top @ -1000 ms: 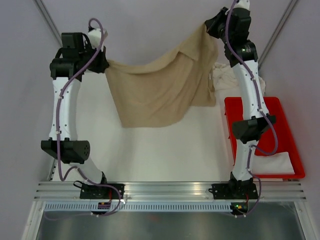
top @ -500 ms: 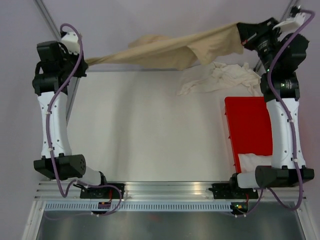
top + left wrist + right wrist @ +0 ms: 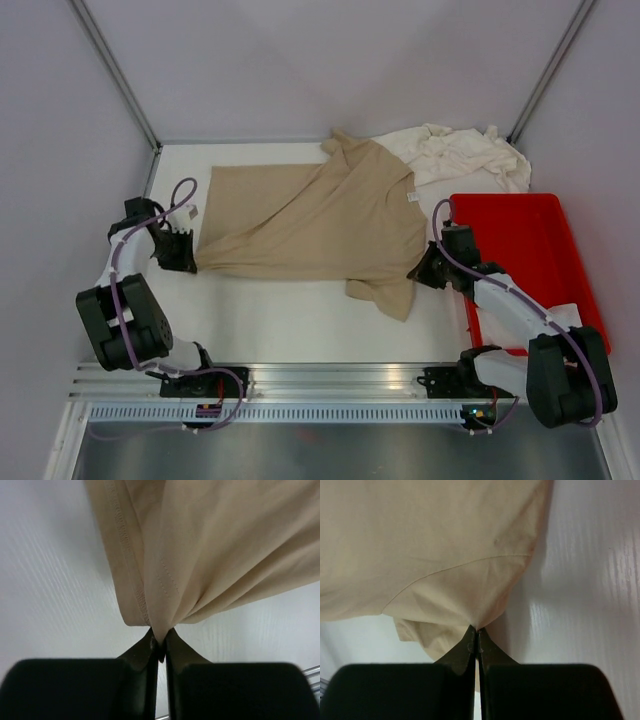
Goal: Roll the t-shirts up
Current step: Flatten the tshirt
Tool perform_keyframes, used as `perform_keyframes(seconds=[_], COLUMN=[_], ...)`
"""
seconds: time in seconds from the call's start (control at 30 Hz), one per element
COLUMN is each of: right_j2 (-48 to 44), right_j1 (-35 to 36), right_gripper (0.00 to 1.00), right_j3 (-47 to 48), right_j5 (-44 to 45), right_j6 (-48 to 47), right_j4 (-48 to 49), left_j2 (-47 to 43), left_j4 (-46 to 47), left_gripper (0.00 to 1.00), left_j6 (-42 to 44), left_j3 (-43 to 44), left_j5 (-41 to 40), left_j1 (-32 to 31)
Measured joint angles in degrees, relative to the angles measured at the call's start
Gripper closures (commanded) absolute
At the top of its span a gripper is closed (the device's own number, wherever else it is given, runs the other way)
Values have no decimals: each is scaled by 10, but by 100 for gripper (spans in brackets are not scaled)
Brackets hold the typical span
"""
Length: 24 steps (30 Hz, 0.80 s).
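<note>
top view: tan cotton t-shirt (image 3: 320, 225) spread flat on the white tabletop (image 3: 290, 320), beside a crumpled cream-white t-shirt (image 3: 455, 155) and a red plastic tray (image 3: 520, 230). left wrist view: left end effector (image 3: 160, 647) pinching the tan fabric's hem. right wrist view: right end effector (image 3: 476, 640) pinching its opposite edge.

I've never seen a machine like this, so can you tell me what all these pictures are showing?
These are two robot arms bolted to a table. The big picture looks down from above. The other two come from little cameras on each arm's wrist, so you see its own dark fingers up close. A tan t-shirt lies spread on the table. The left gripper pinches one edge of it, and the right gripper pinches the other side. At the back sits a crumpled cream-white t-shirt. A red tray is on the right.
</note>
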Motion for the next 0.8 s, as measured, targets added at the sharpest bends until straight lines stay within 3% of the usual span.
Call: perform_keyframes(seconds=[0.07,0.17,0.27,0.53,0.8], right_j2=[-20,-28,-30,-43,-47], right_j1=[8,16,18,18,18], right_gripper=[100,100,100,100,100], right_j3=[-11,-12,-12,-11,-9], right_j5=[2,3,6,7,7], right_j6=[2,2,1,-16,-28], right_j4=[9,24,28,8,-3], left_j2=[35,62,62,48,90], left_j4=[-1,0,-1,-33,9], left_gripper=[68,56,50,49,53], left_j6=[20,40,54,61,-17], left_j3=[-13,-14,-14,7,102], left_j5=[3,6,7,41,25], left_j1=[30,65,80,70,-31])
